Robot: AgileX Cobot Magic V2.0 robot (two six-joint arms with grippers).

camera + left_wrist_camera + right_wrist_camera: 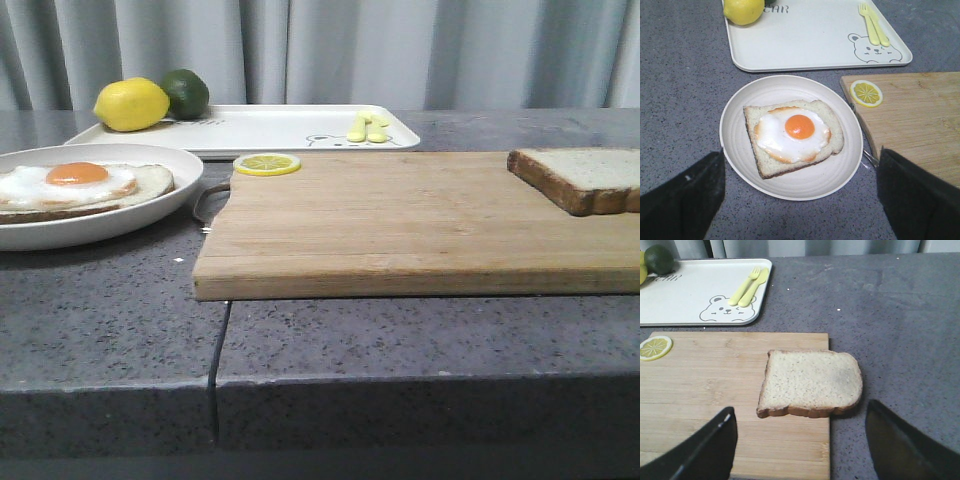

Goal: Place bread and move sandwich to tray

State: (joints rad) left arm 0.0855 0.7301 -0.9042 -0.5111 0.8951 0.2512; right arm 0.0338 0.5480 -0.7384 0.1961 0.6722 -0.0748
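The bread (590, 176) (811, 382) lies flat on the right end of the wooden cutting board (400, 225), overhanging its edge. The sandwich (80, 186) (794, 134) is one slice topped by a fried egg, resting on a round white plate (150, 215) (740, 112) at the left. The tray (280, 128) (810, 40) (685, 290) sits behind the plate and board. My left gripper (801, 192) hovers open above the plate's near rim. Open too, my right gripper (800, 437) hangs just short of the bread, holding nothing. Neither gripper shows in the front view.
A lemon (131, 104) (743, 10) and a lime (186, 92) (659, 259) sit on the tray's left end, yellow cutlery (368, 127) (874, 24) (749, 286) on its right. A lemon slice (267, 164) (866, 93) (655, 347) lies on the board's back left corner. The grey counter drops off at the front.
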